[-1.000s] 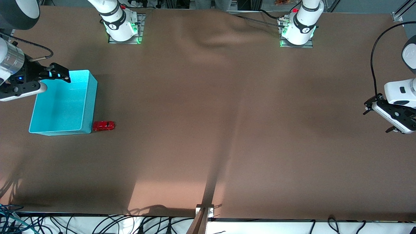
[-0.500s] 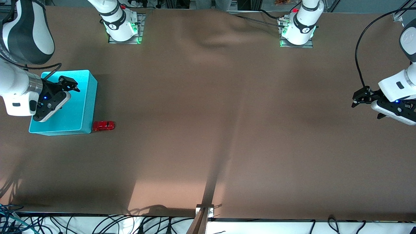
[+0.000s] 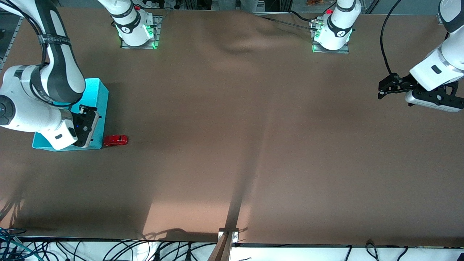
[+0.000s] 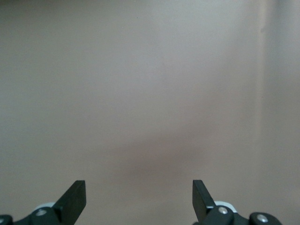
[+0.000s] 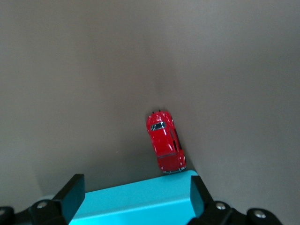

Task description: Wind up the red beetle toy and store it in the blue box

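The red beetle toy (image 3: 115, 140) stands on the brown table, close beside the blue box's (image 3: 99, 95) corner nearest the front camera. My right gripper (image 3: 91, 125) hangs open over that wall of the box, next to the toy. In the right wrist view the box wall (image 5: 140, 201) lies between the open fingers (image 5: 73, 187) of the right gripper (image 5: 136, 185), and the toy (image 5: 165, 143) sits just past it, untouched. My left gripper (image 3: 385, 87) is open and empty above bare table at the left arm's end. The left wrist view shows the left gripper (image 4: 138, 187) over cloth only.
The right arm's white body covers most of the box (image 3: 40, 144). A brown cloth (image 3: 235, 127) covers the table, with a wrinkle (image 3: 235, 43) between the two arm bases. Cables (image 3: 108, 250) hang along the edge nearest the front camera.
The right arm has swung over the box toward its corner beside the toy. The left arm has moved away from the front camera and toward the table's middle. Both grippers stayed open.
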